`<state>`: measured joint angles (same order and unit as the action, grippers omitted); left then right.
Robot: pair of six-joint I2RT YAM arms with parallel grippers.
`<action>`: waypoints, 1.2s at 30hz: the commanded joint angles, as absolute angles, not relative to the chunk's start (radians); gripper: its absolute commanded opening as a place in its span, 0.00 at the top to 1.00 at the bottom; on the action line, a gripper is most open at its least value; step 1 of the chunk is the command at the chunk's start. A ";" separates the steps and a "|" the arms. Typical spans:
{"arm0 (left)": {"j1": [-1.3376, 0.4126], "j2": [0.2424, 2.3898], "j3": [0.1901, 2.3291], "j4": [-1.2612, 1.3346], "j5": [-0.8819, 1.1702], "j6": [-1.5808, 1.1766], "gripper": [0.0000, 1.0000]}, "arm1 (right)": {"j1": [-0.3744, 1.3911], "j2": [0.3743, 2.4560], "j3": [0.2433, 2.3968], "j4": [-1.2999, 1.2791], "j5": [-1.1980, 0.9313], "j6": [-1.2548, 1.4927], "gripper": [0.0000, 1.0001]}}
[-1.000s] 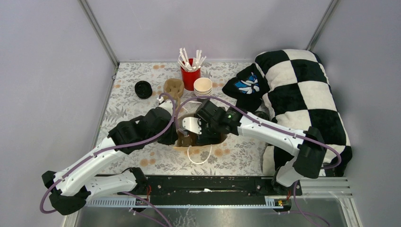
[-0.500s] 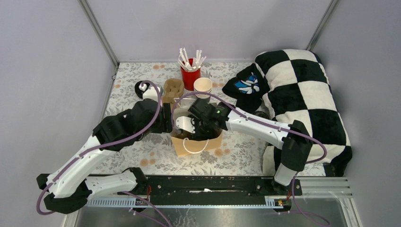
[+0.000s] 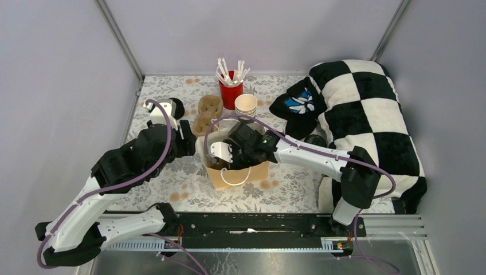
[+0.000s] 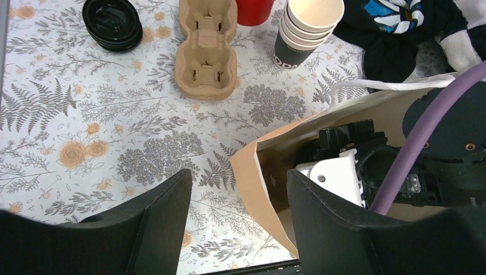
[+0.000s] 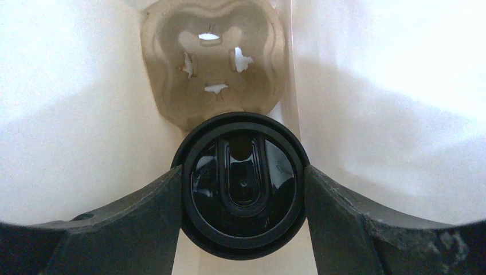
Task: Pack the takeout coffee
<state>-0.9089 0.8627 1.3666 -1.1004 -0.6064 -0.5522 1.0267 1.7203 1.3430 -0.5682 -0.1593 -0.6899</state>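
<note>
A takeout coffee cup with a glossy black lid (image 5: 240, 189) sits between the fingers of my right gripper (image 5: 243, 169), which is shut on its rim from both sides. Cup and gripper are down inside the brown paper bag (image 3: 240, 175), above a cardboard carrier (image 5: 212, 63) that has an empty socket. From above, only the right gripper's body (image 3: 229, 153) shows in the bag's mouth. My left gripper (image 3: 186, 137) hangs open just left of the bag. In its wrist view the left gripper (image 4: 238, 177) holds nothing, and the bag's near corner (image 4: 269, 189) lies below it.
A second cardboard carrier (image 3: 206, 113) lies behind the bag. Black lids (image 3: 176, 106) are stacked at the back left. A red cup of white sticks (image 3: 231, 91) and a stack of lidless cream cups (image 3: 246, 105) stand at the back. A checkered pillow (image 3: 367, 114) and dark cloth (image 3: 298, 106) fill the right.
My left gripper has opened, let go of the bag and drawn back to the left. The bag now stands upright. The right gripper stays inside it with the cup.
</note>
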 commanded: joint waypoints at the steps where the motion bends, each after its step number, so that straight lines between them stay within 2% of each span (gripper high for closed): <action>1: -0.913 0.838 1.382 -1.094 -0.655 -0.555 0.34 | 1.017 1.839 1.176 -0.735 -0.154 -0.646 0.84; 3: -0.913 0.835 1.383 -1.098 -0.656 -0.556 0.34 | 1.017 1.824 1.213 -0.750 -0.148 -0.641 0.83; 8: -0.913 0.848 1.387 -1.095 -0.655 -0.555 0.34 | 1.017 1.800 1.348 -0.796 -0.129 -0.599 0.68; 14: -0.913 0.883 1.410 -1.102 -0.618 -0.583 0.33 | 1.017 1.742 1.421 -0.771 -0.095 -0.518 0.37; 15: -0.913 0.888 1.414 -1.105 -0.609 -0.593 0.33 | 1.017 1.732 1.439 -0.773 -0.089 -0.505 0.28; 17: -0.913 0.896 1.422 -1.110 -0.587 -0.612 0.33 | 1.016 1.715 1.472 -0.776 -0.074 -0.480 0.19; 19: -0.912 0.902 1.425 -1.114 -0.564 -0.627 0.33 | 1.017 1.699 1.502 -0.781 -0.065 -0.458 0.03; 20: -0.912 0.906 1.428 -1.114 -0.556 -0.632 0.33 | 1.018 1.692 1.518 -0.787 -0.059 -0.451 0.01; 27: -0.912 0.942 1.453 -1.114 -0.523 -0.654 0.32 | 1.027 1.652 1.651 -0.862 -0.013 -0.401 0.00; 30: -0.912 0.969 1.457 -1.107 -0.480 -0.660 0.26 | 1.033 1.642 1.693 -0.925 -0.007 -0.378 0.00; 36: -0.912 1.010 1.478 -1.095 -0.436 -0.700 0.26 | 1.051 1.642 1.797 -1.033 0.066 -0.288 0.00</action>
<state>-0.9096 0.9920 1.4261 -1.1263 -0.4736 -0.6624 1.0298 1.6638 1.6897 -0.9142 -0.0082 -0.3698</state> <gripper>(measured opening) 0.747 0.993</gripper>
